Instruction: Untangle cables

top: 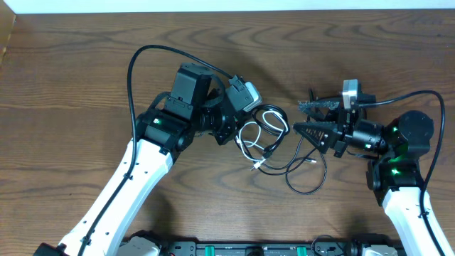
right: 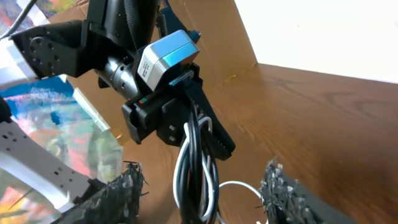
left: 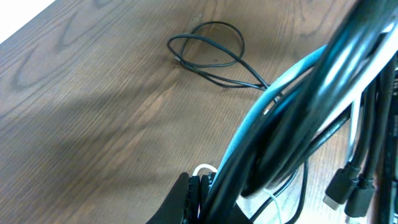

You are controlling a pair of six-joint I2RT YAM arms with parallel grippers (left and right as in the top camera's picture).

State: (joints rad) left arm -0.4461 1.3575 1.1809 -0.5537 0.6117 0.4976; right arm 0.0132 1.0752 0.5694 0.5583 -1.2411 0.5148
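Observation:
The cables (top: pixel 266 139) are a tangle of thin black cords and one white cord at mid-table. My left gripper (top: pixel 234 128) is shut on one end of the bundle; the left wrist view shows its jaws (left: pixel 200 185) pinched on black and white strands (left: pixel 292 106). A thin black loop (left: pixel 208 53) lies on the wood farther off. My right gripper (top: pixel 298 117) faces the bundle from the right. Seen from the right wrist, its fingers (right: pixel 115 196) stand apart on either side of the hanging cords (right: pixel 199 168) without touching them.
The tabletop is dark wood (top: pixel 85 71). A loose black loop (top: pixel 306 178) trails toward the front edge. The left arm's own thick black cable (top: pixel 142 64) arcs above it. A cardboard sheet (right: pixel 211 31) stands behind the left arm in the right wrist view.

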